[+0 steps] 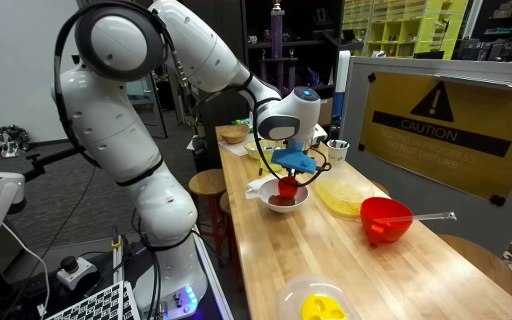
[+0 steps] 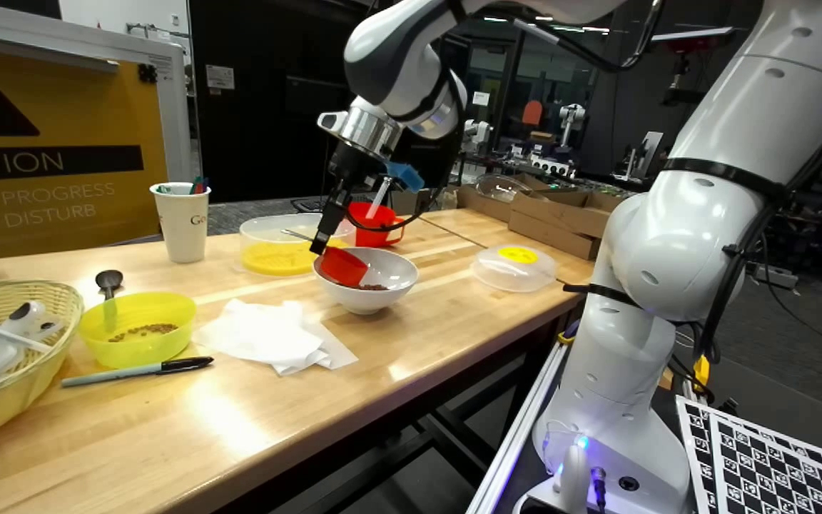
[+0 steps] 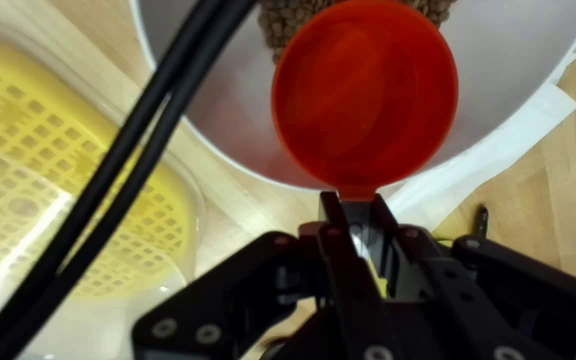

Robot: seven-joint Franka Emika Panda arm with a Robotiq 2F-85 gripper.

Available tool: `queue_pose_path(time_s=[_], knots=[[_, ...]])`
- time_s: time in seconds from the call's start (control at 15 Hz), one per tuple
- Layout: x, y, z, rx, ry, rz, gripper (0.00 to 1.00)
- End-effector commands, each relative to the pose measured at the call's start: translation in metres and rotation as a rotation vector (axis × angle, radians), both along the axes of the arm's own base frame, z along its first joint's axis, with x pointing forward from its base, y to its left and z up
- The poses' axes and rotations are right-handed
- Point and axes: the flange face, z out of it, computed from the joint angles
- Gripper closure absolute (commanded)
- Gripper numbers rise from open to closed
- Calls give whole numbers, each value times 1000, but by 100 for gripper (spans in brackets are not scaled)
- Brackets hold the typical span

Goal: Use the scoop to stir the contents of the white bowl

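The round white bowl (image 2: 375,298) holds brown pellets (image 3: 285,22), and the barely parted claw (image 3: 356,202) grips a red scoop (image 3: 365,95) inside it.

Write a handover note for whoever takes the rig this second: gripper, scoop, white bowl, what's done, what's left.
Gripper: shut, holding the red scoop by its handle.
Scoop: cup tilted inside the white bowl, looks empty; whether it touches the brown pieces is unclear.
Bowl: upright on the table, brown pieces gathered at the bottom.
Done: scoop grasped and brought into the bowl.
Left: likely the stirring; these stills can't show whether any has happened.
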Motion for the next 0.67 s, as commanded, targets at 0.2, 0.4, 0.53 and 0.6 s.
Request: queue_pose_path(time_s=[0.2,0.4,0.53,0.6], knots=[[25,-41,-15,1,33,-96,96],[19,-58,-25,8,51,-138,96],[14,-67,-28,14,55,-163,96],[11,-70,-29,17,56,-173,96]])
